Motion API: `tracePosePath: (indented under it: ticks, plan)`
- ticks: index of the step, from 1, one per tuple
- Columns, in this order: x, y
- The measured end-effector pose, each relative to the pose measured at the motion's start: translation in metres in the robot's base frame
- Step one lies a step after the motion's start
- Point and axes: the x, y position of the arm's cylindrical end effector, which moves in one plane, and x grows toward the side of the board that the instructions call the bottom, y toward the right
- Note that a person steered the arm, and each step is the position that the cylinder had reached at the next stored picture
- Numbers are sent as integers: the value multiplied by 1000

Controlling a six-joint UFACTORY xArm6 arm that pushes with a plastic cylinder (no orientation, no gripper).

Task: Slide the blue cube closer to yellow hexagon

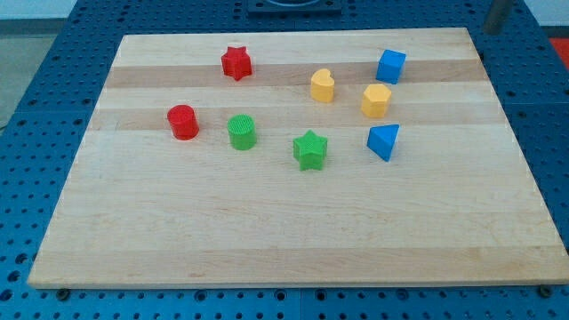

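Observation:
The blue cube [390,66] sits on the wooden board [267,231] near its top right corner. The yellow hexagon [376,100] lies just below it and slightly to the left, a small gap apart. My tip [490,30] shows at the view's top right, off the board's corner, well to the right of and above the blue cube, touching no block.
A yellow heart-like block [323,85] lies left of the hexagon. A blue triangular block [384,141] lies below the hexagon. A green star [309,149], green cylinder [241,132], red cylinder [182,122] and red star [236,63] lie further left.

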Motion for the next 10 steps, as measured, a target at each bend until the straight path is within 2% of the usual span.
tracePosePath:
  ticks: [2, 3, 4, 5, 6, 10]
  plan:
    - [0, -5]
    - [26, -93]
    - [33, -125]
    - [40, -125]
    - [75, -182]
    - [74, -194]
